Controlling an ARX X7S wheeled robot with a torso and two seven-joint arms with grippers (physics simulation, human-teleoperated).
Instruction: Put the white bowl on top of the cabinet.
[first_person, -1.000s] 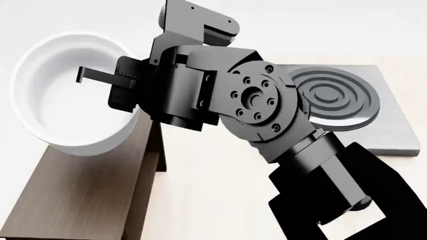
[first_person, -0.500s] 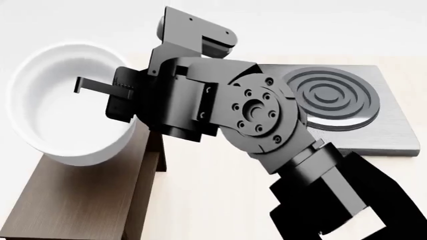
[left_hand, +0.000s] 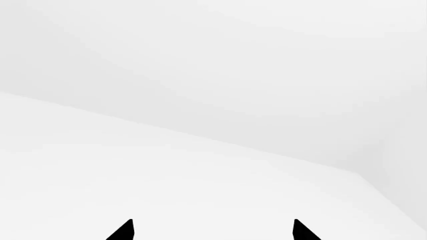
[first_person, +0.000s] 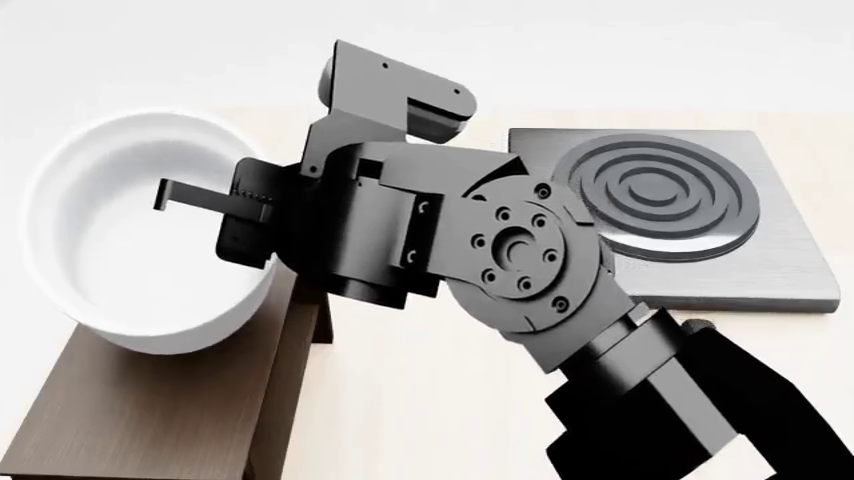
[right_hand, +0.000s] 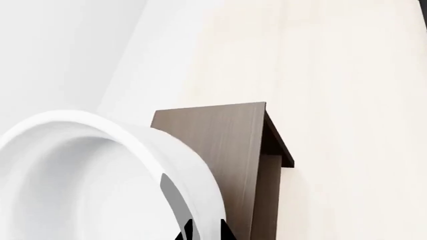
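Note:
The white bowl (first_person: 134, 250) hangs over the far end of the dark brown cabinet (first_person: 160, 410), its opening turned towards the head camera. My right gripper (first_person: 174, 198) is shut on the bowl's rim, with one finger lying inside the bowl and the other hidden behind its wall. In the right wrist view the rim (right_hand: 173, 155) runs between the two fingertips of that gripper (right_hand: 205, 231), and the cabinet top (right_hand: 220, 135) lies behind the bowl. I cannot tell whether the bowl touches the cabinet. My left gripper (left_hand: 212, 231) is open, facing only white surfaces.
A grey square stove plate (first_person: 787, 270) with a ringed burner (first_person: 661, 195) lies at the right on the light wooden tabletop (first_person: 414, 400). A small knob (first_person: 694, 325) peeks out beside my right arm, which fills the middle of the head view.
My right arm has lowered the bowl towards the cabinet's far end. More of the stove plate's left side now shows beside the arm.

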